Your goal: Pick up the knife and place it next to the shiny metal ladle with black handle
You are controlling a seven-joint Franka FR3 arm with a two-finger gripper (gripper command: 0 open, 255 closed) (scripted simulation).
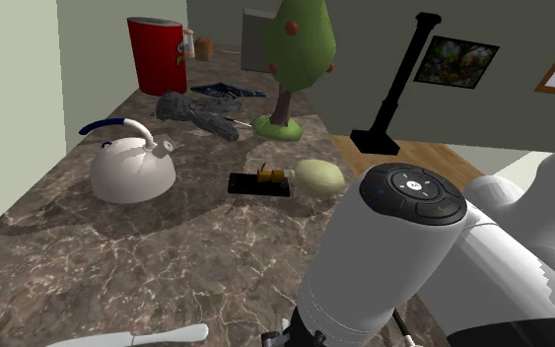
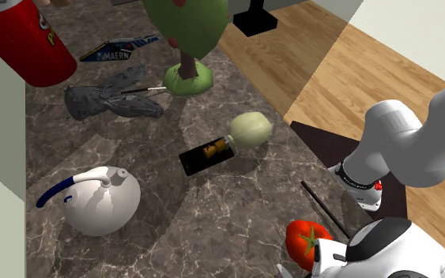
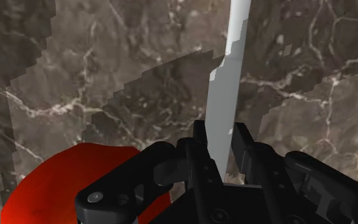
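The black two-finger gripper (image 3: 222, 143) is clenched on the pale grey flat-bladed knife (image 3: 227, 89). Its fingers close on the two long edges near one end, so the rest of the knife juts straight out ahead of the hand over the dark brown marble counter (image 3: 311, 83). That hold looks sensible: a knife lying broad face up gives a hand reaching down from above only its edges to pinch.

In the shoulder view the knife (image 1: 137, 338) is almost wholly hidden, with only a pale tip showing beside the hand. Whether it is clear of the surface I cannot tell. A glossy red tomato (image 2: 306, 241) sits just beside the hand, so the carry calls for some care.

A thin black rod (image 2: 323, 207) near the tomato may be the ladle's handle — I cannot be sure — and if it is, the destination is close by.
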